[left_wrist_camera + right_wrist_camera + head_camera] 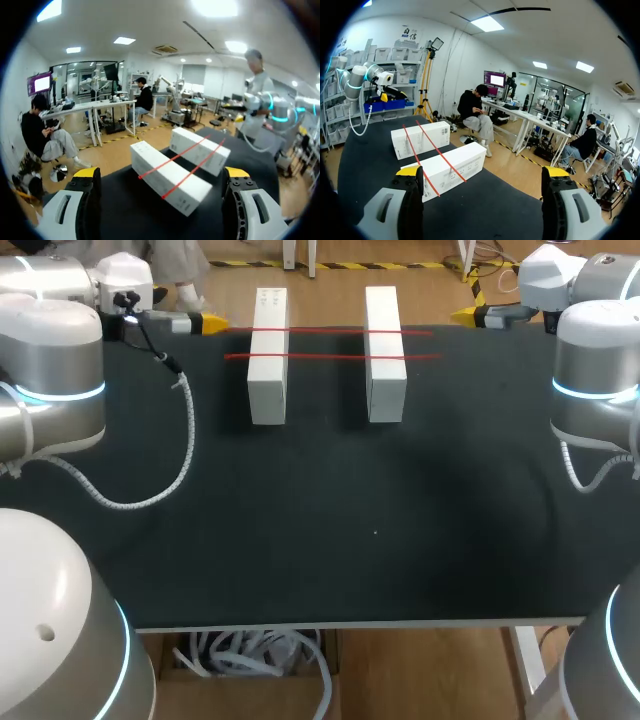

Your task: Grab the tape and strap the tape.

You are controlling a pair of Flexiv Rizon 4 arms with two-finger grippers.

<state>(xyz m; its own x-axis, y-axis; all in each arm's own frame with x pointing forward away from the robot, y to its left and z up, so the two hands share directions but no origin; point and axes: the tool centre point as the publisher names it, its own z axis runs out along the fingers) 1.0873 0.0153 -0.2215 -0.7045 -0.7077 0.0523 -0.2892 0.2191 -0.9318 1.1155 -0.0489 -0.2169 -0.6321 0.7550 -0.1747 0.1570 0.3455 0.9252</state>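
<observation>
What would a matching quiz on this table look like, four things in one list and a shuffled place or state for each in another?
Column one:
1. left arm's fingers
2. red tapes
3. white boxes
4. right arm's fingers

Column two:
A. lying side by side on the black table
B. open, by the table's far right corner
C. stretched across both box tops
D. open, by the table's far left corner

Pairs: 1-D, 2-C, 3-A, 4-B.
</observation>
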